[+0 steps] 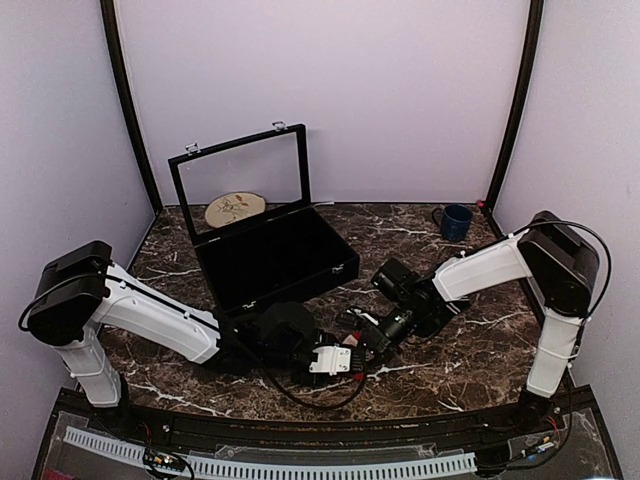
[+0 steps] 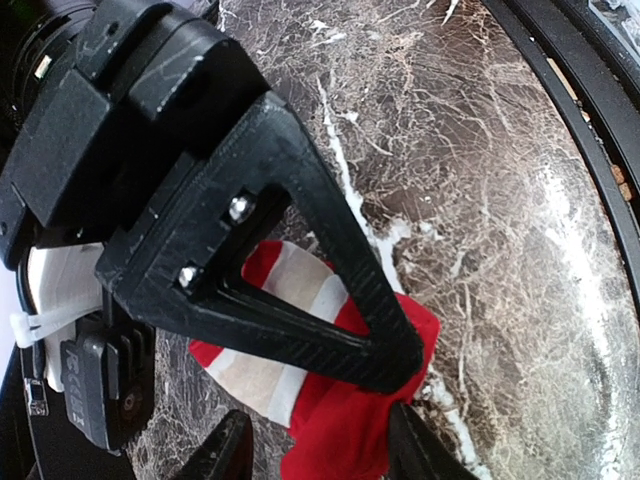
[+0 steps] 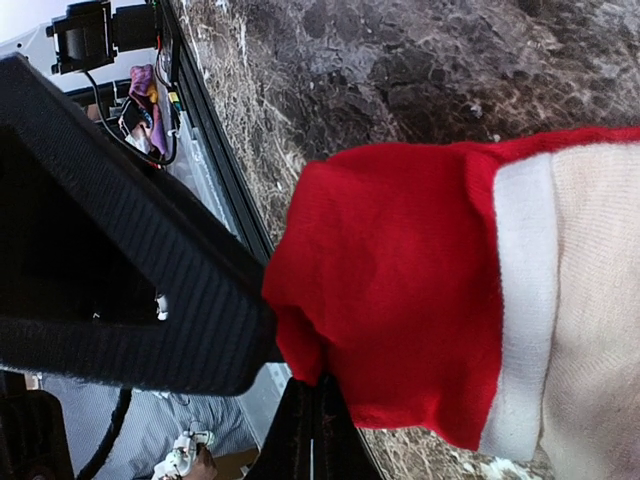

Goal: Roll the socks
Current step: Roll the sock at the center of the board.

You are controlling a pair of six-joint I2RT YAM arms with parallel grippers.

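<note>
A red sock (image 2: pixel 325 420) with white and cream bands lies on the marble near the table's front edge, small in the top view (image 1: pixel 350 342). My left gripper (image 2: pixel 320 455) straddles its red end with the jaws apart; one finger touches the fabric and marble shows beside the other. My right gripper (image 3: pixel 312 400) is shut, pinching the edge of the red sock (image 3: pixel 400 280). One of its fingers (image 2: pixel 330 260) crosses over the sock in the left wrist view. In the top view both grippers meet, the left (image 1: pixel 345 352) beside the right (image 1: pixel 365 345). No other sock shows.
A black display case (image 1: pixel 275 255) with its glass lid raised stands behind the grippers. A round wooden disc (image 1: pixel 235 208) leans behind it, and a blue mug (image 1: pixel 456 221) sits at the back right. The table's black front rail (image 2: pixel 590 130) runs close by.
</note>
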